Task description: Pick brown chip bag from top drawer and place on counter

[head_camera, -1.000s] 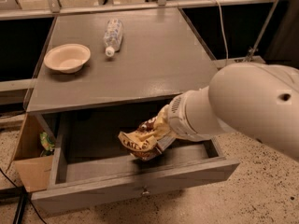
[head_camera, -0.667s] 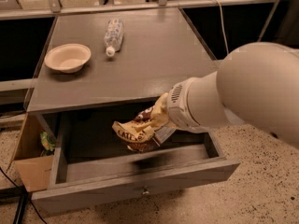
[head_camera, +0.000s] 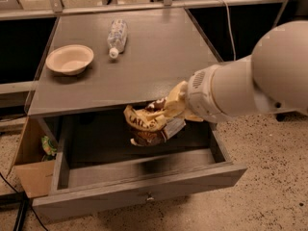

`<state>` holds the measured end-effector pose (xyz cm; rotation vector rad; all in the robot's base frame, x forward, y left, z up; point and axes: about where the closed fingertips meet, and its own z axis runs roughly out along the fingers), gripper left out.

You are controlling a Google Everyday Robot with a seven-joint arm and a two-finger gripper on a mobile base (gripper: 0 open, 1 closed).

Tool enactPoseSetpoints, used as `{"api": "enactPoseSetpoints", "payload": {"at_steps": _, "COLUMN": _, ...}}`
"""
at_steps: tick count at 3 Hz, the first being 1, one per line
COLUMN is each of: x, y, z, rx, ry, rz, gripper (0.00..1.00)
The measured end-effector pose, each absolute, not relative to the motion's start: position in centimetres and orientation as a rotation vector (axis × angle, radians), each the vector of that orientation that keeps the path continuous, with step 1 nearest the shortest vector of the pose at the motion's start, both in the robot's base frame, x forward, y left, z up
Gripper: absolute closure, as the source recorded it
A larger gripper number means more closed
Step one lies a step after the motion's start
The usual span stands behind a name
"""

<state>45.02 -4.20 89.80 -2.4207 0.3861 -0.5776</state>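
The brown chip bag [head_camera: 149,125], dark brown with pale yellow edges and dark lettering, hangs crumpled in the air above the open top drawer [head_camera: 139,189], just below the counter's front edge. My gripper [head_camera: 168,110] is shut on the bag's upper right part; its pale fingers [head_camera: 175,102] press into the bag. The big white arm comes in from the right. The grey counter [head_camera: 154,66] lies behind and above the bag.
A beige bowl [head_camera: 70,59] sits at the counter's left. A clear plastic bottle [head_camera: 117,36] lies at the counter's back. A tan cardboard box [head_camera: 31,170] with a small green packet [head_camera: 48,146] stands left of the drawer. A metal rail runs behind the counter.
The gripper has lifted the chip bag up out of the drawer toward the counter's front edge. The arm has risen and drawn back to the right.
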Motion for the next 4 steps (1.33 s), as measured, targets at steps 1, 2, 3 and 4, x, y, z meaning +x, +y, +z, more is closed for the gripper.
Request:
{"api": "enactPoseSetpoints", "payload": {"at_steps": 1, "x": 46.6, "y": -5.6, "z": 91.8, "rx": -2.35, "ry": 0.43, "rz": -0.57, "gripper": 1.0}}
{"api": "enactPoseSetpoints", "payload": {"at_steps": 2, "x": 48.2, "y": -6.7, "z": 95.1, "rx": -2.296, "ry": 0.477, "rz": -0.603, "gripper": 1.0}}
{"api": "enactPoseSetpoints", "payload": {"at_steps": 3, "x": 48.9, "y": -7.2, "z": 99.8, "rx": -2.271, "ry": 0.516, "rz": -0.666, "gripper": 1.0}}
{"api": "enactPoseSetpoints", "payload": {"at_steps": 4, "x": 49.2, "y": -7.3, "z": 104.1, "rx": -2.261, "ry": 0.534, "rz": -0.744, "gripper": 1.0}}
